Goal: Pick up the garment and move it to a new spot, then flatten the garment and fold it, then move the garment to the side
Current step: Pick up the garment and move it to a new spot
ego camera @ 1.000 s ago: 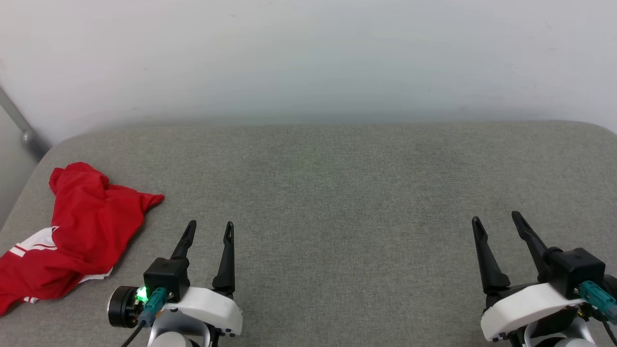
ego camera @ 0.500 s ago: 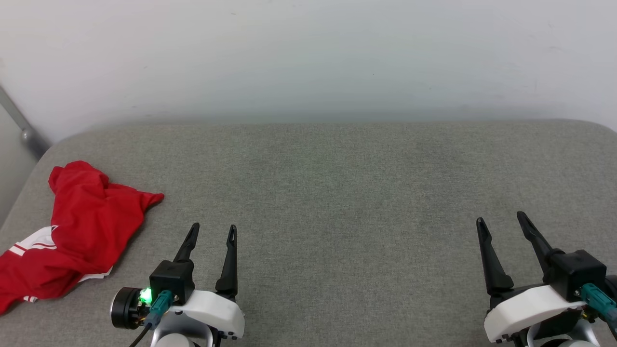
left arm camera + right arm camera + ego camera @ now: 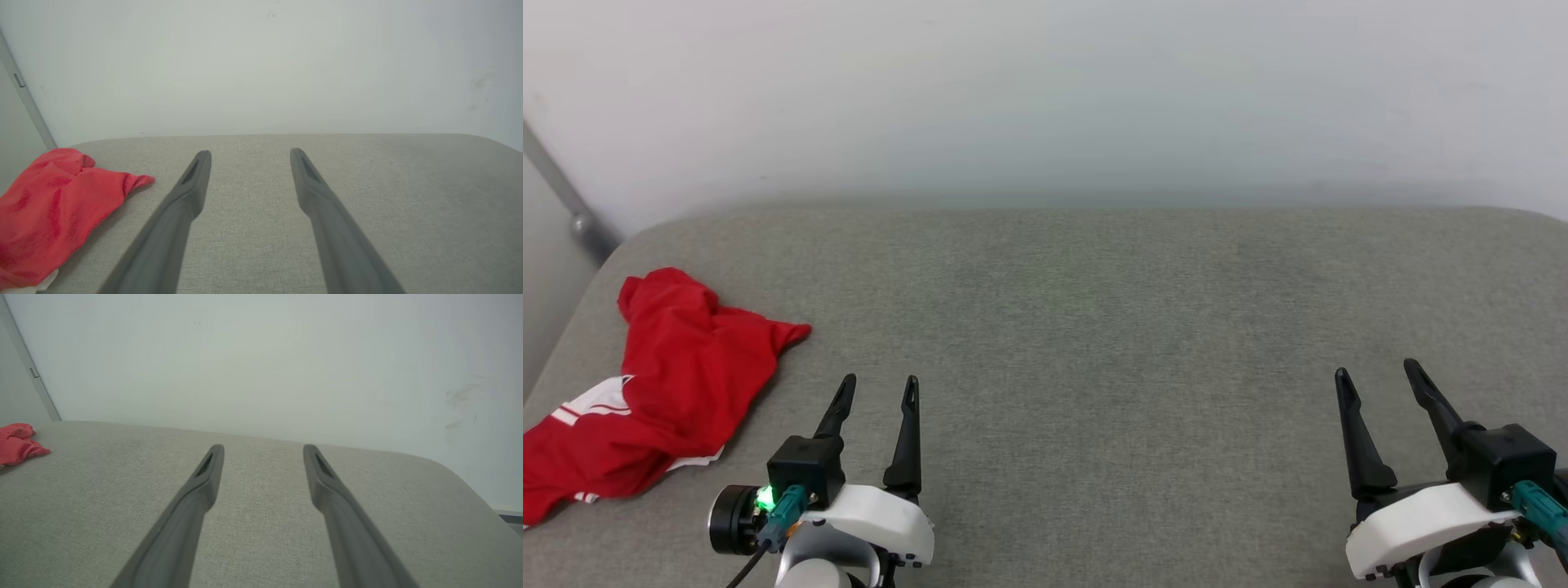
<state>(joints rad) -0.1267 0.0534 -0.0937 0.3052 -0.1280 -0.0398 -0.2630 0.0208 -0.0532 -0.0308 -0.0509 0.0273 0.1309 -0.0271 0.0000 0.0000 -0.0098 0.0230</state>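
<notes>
The garment [image 3: 654, 392] lies crumpled at the far left of the grey padded surface [image 3: 1094, 327], red with a white striped sleeve showing at its lower left. It also shows in the left wrist view as a red heap [image 3: 53, 208] and in the right wrist view as a small red patch [image 3: 18, 449]. My left gripper [image 3: 880, 385] hovers open just right of the garment, apart from it, nothing between its fingers. My right gripper [image 3: 1379, 371] stands open at the lower right, far from the garment, holding nothing.
A white wall [image 3: 1045, 98] rises behind the surface's rounded back edge. A grey metal bar [image 3: 560, 200] slants down at the far left, beside the surface's left edge. The padded surface stretches wide between the two grippers.
The whole head view has shifted slightly right, so the camera moved. Both grippers stay open and hold about the same places; the garment lies as before.
</notes>
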